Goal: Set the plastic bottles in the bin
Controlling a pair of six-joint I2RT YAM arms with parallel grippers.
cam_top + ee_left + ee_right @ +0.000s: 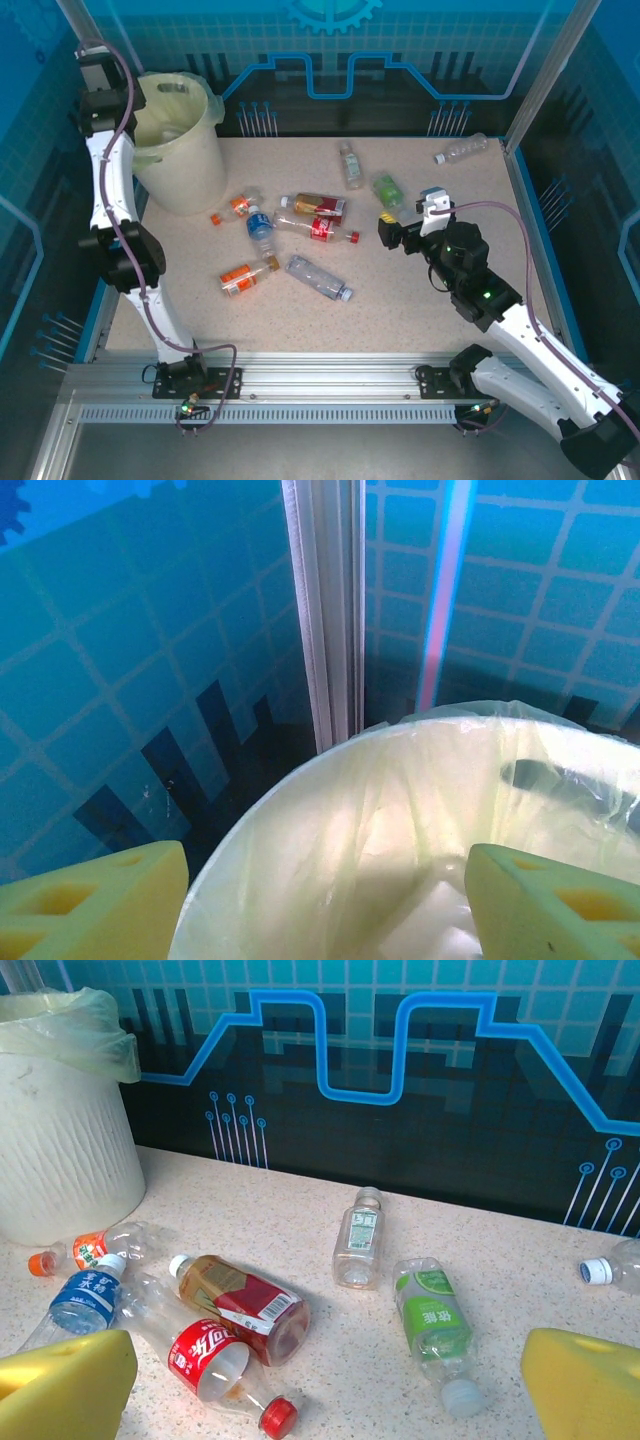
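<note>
Top external view: the tall round cream-white plastic bin (185, 160), lined with a pale yellowish-green bag, stands at the far left corner of the speckled beige worktop (420, 310). The left arm (110, 180) rises beside it and bends over its rim. In the left wrist view, the left claw (328, 885) hangs above the bin's mouth. Its yellow foam fingers (100, 900) are spread wide with nothing between them, and the bag's inside lies below.

Nine small plastic bottles lie on their sides on the worktop, all outside the bin. Just right of the bin's foot is an orange-labelled bottle (241, 205), and near it is a blue-labelled bottle (259, 225) with a white cap. Toward the middle lie a brown-filled bottle with a red label (316, 207) and, close against it, a clear red-labelled bottle (320, 230) with a red cap. Nearer the arms lie a second orange-labelled bottle (244, 277) and a clear blue-capped bottle (318, 277). Farther back are a clear pale-labelled bottle (350, 165) and a green-labelled bottle (388, 190). By the far right edge lies a clear white-capped bottle (462, 150).

The right claw (330, 1390) hovers well above the worktop, on the near side of the green-labelled bottle. Its fingers are wide apart and hold nothing.
</note>
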